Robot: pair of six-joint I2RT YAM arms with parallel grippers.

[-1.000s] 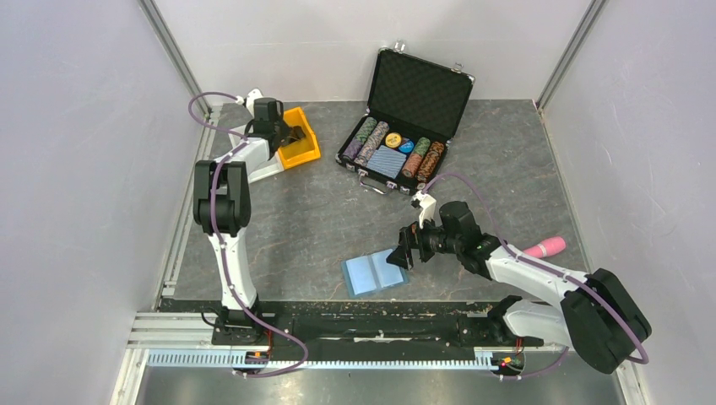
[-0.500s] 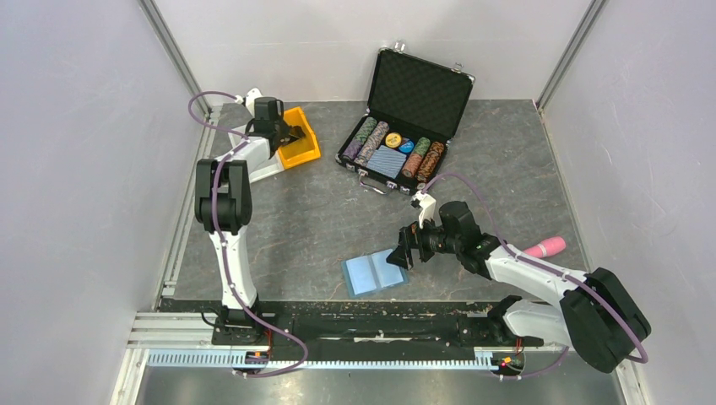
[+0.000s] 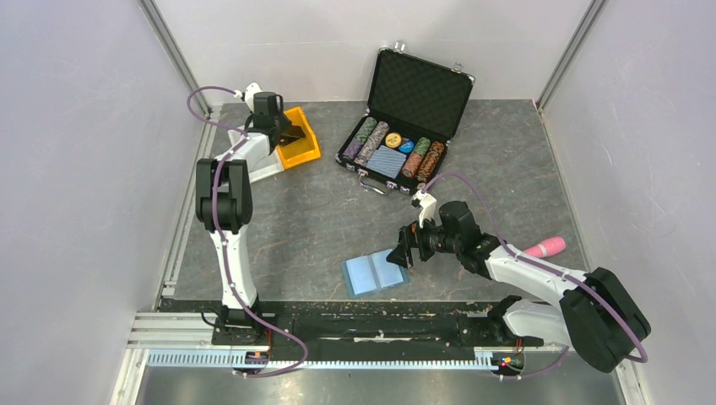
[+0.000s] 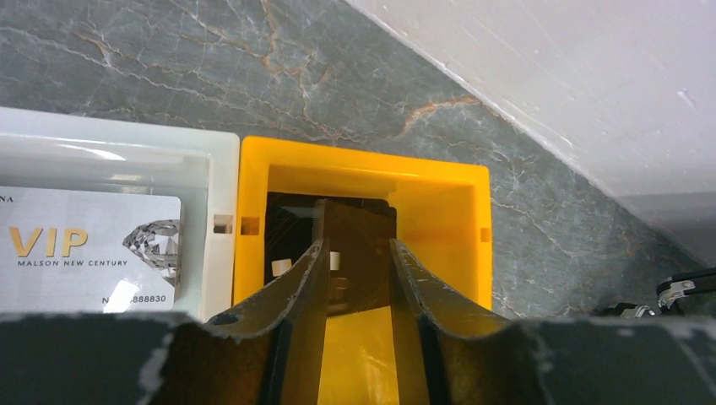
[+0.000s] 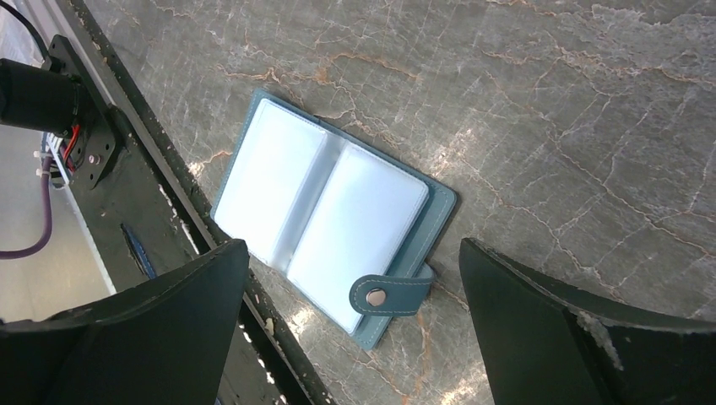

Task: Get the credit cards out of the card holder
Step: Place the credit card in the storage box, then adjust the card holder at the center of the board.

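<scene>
**Q:** Where is the card holder (image 5: pixel 321 219) lying?
**A:** It is lying open at the near edge, under my right pincer (image 5: pixel 353 249), which is gaping wide. My left pincer (image 4: pixel 356 246) is hovering, narrow, over the far-left yellow bin (image 4: pixel 439 219). A black credit card (image 4: pixel 355 221) is showing between its fingers, but I cannot tell whether it is gripped.

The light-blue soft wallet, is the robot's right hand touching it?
No. In the right wrist view the open right gripper straddles the light-blue soft wallet, one fingertip lining up with its edge; the gripper is hovering above it.
</scene>
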